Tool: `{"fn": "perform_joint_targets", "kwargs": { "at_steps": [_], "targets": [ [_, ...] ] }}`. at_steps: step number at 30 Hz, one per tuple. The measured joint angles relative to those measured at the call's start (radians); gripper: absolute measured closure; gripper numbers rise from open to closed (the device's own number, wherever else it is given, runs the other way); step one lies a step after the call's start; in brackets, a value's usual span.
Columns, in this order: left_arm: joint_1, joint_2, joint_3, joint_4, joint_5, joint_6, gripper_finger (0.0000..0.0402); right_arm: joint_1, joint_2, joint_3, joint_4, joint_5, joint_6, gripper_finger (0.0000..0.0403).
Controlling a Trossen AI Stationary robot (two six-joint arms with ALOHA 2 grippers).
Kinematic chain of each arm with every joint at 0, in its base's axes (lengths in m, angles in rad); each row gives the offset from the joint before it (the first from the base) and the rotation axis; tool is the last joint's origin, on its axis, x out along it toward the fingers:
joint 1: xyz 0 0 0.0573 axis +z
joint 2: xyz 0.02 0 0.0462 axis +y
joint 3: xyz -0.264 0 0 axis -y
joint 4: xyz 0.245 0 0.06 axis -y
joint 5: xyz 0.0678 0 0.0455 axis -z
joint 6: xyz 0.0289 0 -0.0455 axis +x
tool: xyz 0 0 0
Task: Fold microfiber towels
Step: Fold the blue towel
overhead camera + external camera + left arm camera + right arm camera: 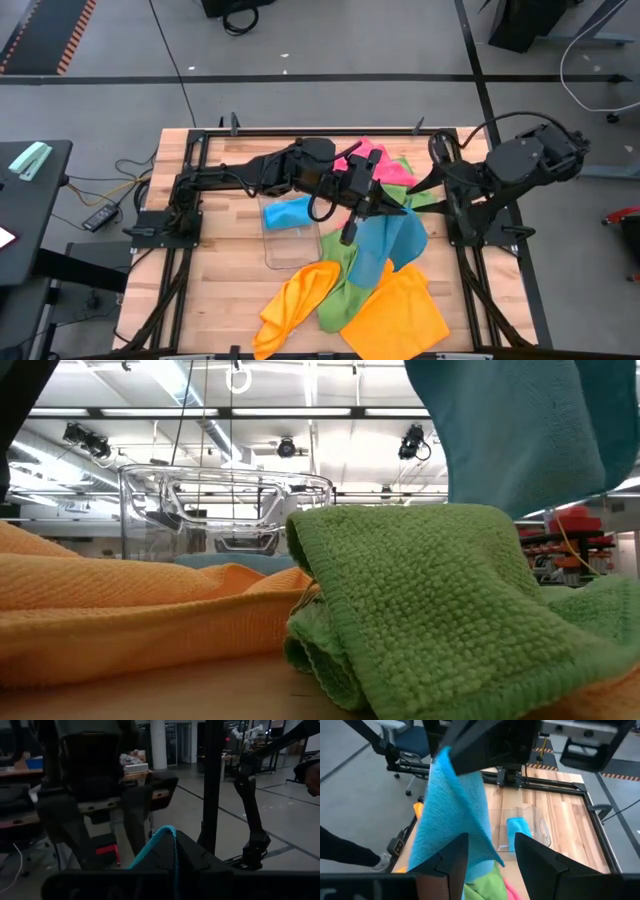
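One corner is all that holds the blue towel (392, 243) up: the left tool (372, 205) is clamped shut on its top edge, and the cloth hangs down over the heap on the worktop (225, 275). As I judge it, so thin a pinch may slip if the arm swings quickly, and the trailing hem could drag the green towel (440, 600) and orange towels (350, 305) beneath it out of place. Nearest the front edge lie those orange and green cloths, crumpled and overlapping. Above them the left arm reaches across from its side to the middle, wrist raised. The right tool (490, 857) waits just beside the hanging sheet, fingers parted and empty. A misjudged close there would catch a fold rather than a free corner. Farther back, a folded blue cloth (287, 212) lies in the clear tray (290, 250), and a pink towel (385, 165) lies behind.
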Motion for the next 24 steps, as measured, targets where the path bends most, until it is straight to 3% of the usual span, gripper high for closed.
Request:
{"fn": "perform_joint_targets", "kwargs": {
  "at_steps": [4,11,24],
  "targets": [
    [-0.015,0.000,0.000,0.027,0.002,0.117,0.0380,-0.025,0.017,0.000,0.008,-0.086,0.002,0.0233],
    [-0.062,0.001,0.000,0.075,0.006,0.319,0.0394,-0.034,0.012,0.035,0.059,-0.214,0.032,0.0233],
    [-0.090,0.001,0.000,0.123,0.005,0.301,0.0391,-0.034,0.048,0.051,0.095,-0.307,0.019,0.0233]
  ]
}}
